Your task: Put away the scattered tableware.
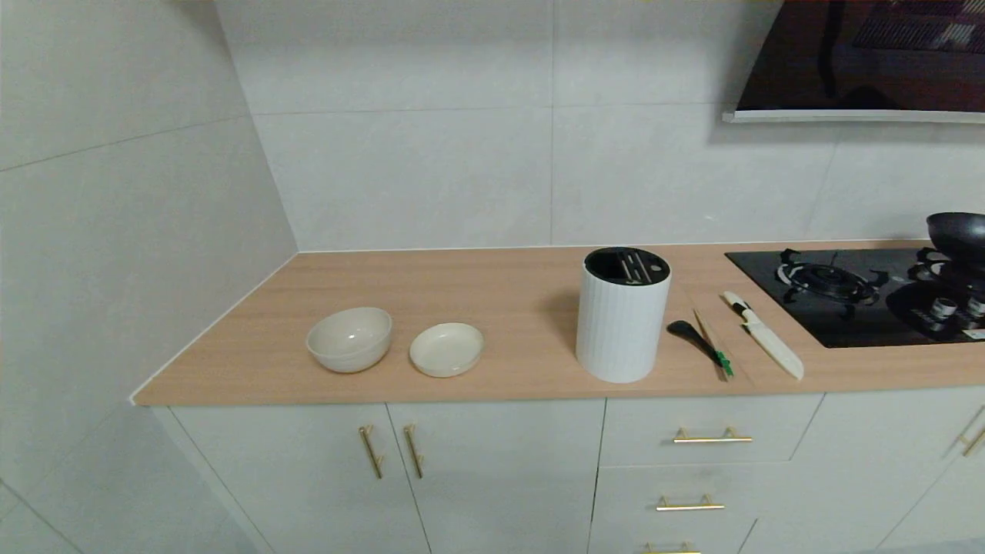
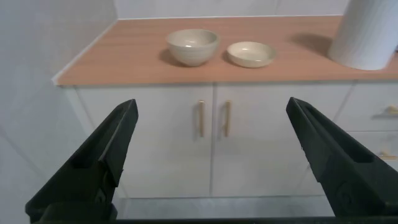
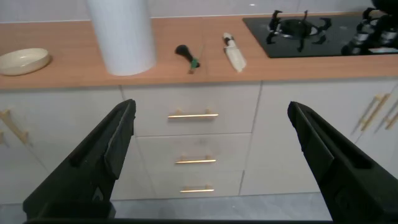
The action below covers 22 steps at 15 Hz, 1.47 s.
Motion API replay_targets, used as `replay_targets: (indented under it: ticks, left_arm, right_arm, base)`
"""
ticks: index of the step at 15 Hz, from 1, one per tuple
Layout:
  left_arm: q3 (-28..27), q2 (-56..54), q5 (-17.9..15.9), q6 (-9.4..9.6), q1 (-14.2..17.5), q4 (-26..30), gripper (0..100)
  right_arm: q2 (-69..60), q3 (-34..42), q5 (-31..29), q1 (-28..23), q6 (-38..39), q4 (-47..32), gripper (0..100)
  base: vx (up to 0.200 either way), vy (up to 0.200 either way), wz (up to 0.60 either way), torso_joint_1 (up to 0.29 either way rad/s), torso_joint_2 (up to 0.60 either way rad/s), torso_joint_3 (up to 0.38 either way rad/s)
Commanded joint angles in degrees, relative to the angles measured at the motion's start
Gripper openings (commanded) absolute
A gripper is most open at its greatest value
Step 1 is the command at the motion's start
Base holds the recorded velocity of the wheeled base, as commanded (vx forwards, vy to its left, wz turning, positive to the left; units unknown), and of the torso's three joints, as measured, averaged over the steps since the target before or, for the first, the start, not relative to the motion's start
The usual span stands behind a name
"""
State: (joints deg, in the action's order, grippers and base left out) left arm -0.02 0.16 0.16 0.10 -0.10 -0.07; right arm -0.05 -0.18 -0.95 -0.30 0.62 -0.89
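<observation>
Evidently nothing stowed yet: bowl (image 1: 349,338), dish (image 1: 446,348) lay at 9 o'clock of holder (image 1: 622,323); spoon (image 1: 692,337), chopsticks (image 1: 713,345), knife (image 1: 763,345) at 3 o'clock. My left gripper (image 2: 211,109), right gripper (image 3: 210,107) gaped empty.

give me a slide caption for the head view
Wooden counter with a bowl, a shallow dish, a white utensil holder, and a spoon, chopsticks and knife lying loose beside the stove.
</observation>
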Motion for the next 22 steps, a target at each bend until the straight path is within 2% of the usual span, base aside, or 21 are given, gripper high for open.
replay_targets:
  ticks: [1, 18, 22]
  left_arm:
    - [0.0, 0.0, 0.0, -0.01, 0.0, 0.0, 100]
    - [-0.1, 0.0, 0.0, 0.08, 0.0, 0.0, 100]
    - [0.0, 0.0, 0.0, 0.08, 0.0, 0.0, 100]
  right_arm:
    - [0.0, 0.0, 0.0, 0.0, 0.0, 0.0, 100]
    - [0.0, 0.0, 0.0, 0.0, 0.0, 0.0, 100]
    - [0.0, 0.0, 0.0, 0.0, 0.0, 0.0, 100]
  base:
    - [0.000, 0.200, 0.00, -0.007, 0.00, 0.002]
    - [0.000, 0.200, 0.00, 0.000, 0.00, 0.004]
    - [0.000, 0.000, 0.00, 0.000, 0.00, 0.000]
